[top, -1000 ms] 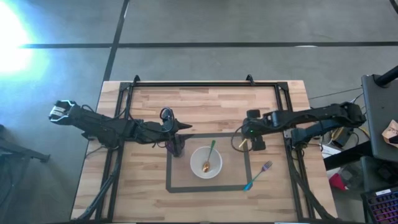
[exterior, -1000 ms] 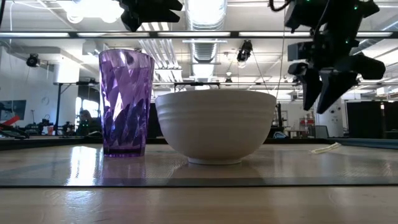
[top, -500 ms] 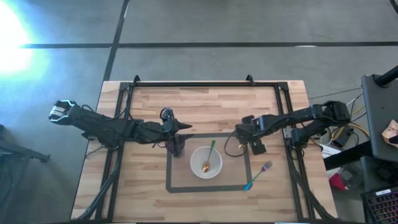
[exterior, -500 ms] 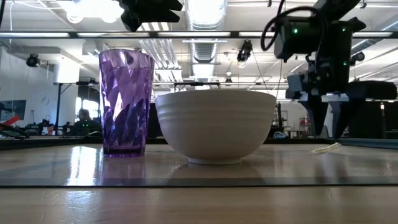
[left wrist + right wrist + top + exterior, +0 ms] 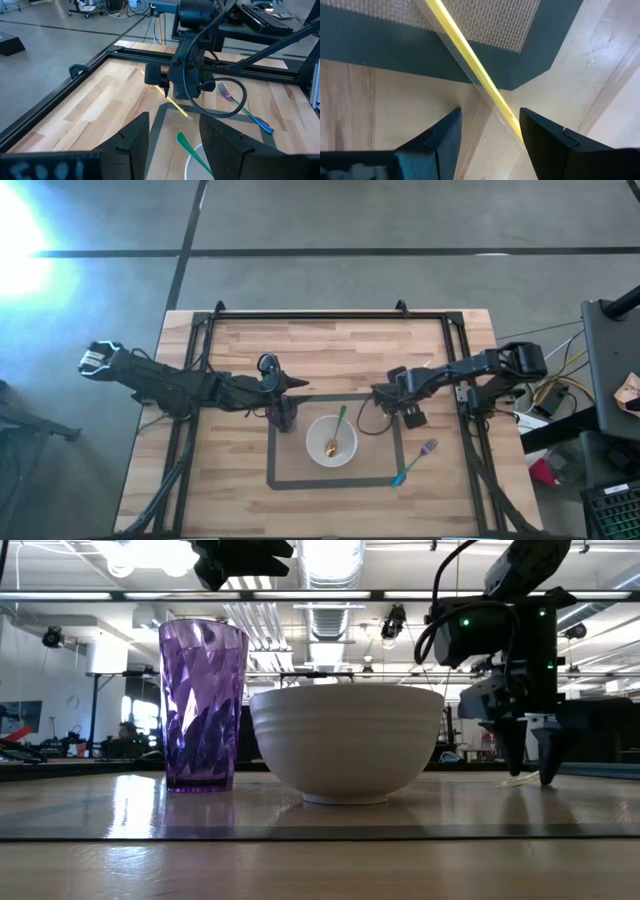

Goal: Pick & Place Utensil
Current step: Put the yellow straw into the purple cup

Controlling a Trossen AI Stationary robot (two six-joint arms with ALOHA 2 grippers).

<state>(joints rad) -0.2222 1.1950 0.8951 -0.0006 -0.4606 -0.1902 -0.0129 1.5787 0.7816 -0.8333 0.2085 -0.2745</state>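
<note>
Jaws of the right gripper (image 5: 490, 145) part open over a yellow utensil (image 5: 470, 70), right of frame centre in the high view.

Step in hand looks like the reach before the grasp: the yellow utensil lies flat on the worktop (image 5: 330, 345) across the corner of the dark taped square (image 5: 397, 442), passing between the fingers, not yet held. Next the jaws must sink and close across its thin shaft. White bowl (image 5: 331, 441) at centre holds a green spoon (image 5: 337, 427); a fork (image 5: 417, 461) lies lower right. Left gripper (image 5: 172, 142) waits, jaws parted, over the purple cup (image 5: 203, 705).
</note>
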